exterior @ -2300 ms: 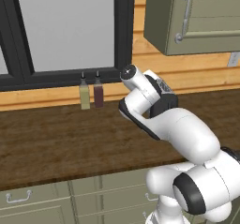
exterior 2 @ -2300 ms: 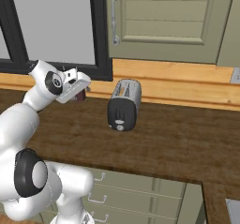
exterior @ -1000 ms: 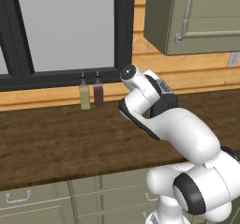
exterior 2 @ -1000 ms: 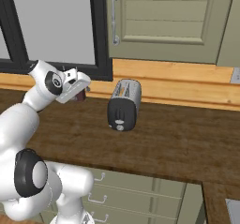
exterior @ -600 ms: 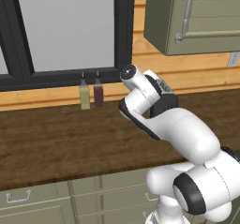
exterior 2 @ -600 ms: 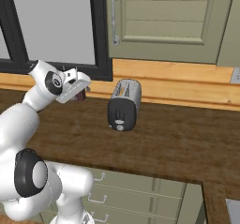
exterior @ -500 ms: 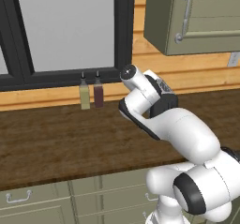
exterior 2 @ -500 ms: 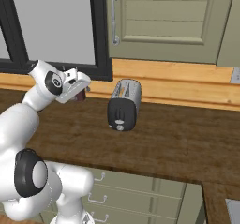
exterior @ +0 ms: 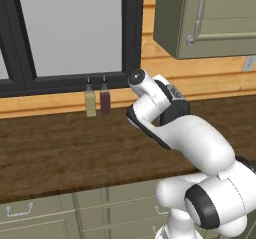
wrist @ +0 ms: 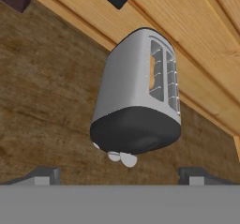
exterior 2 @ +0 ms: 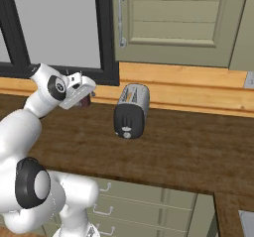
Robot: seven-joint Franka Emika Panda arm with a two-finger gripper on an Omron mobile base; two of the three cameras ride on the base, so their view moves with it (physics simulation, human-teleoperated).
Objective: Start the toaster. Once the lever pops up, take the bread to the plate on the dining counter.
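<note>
Left base view: nothing has shifted over the last couple of seconds; the white arm sits folded in the same pose, its wrist raised over the dark wood-grain counter (exterior: 60,148). Two small bottles, one olive (exterior: 90,102) and one dark red (exterior: 105,99), stand against the wall at about 10 o'clock from the wrist. The stillness suggests the arm is waiting for the toaster to pop up.

Right base view: the small rounded silver-grey toaster (exterior 2: 131,110) stands near the back of the counter, its dark end panel facing the camera, roughly at 3 o'clock from the arm's hand and well apart from it. It sits exactly where it did before. The plate and the dining counter are nowhere to be judged from here.

Hand view: the end effector (wrist: 119,175) is spread wide, its two dark fingertips (wrist: 43,175) at the bottom edge with nothing between them. The toaster lies ahead at 12 o'clock, and a tan-orange slice of bread (wrist: 152,71) glows inside the nearer slot. Pale knobs show under the dark end. The toaster is already started, I judge; the hand must wait for the lever to pop up first.
</note>
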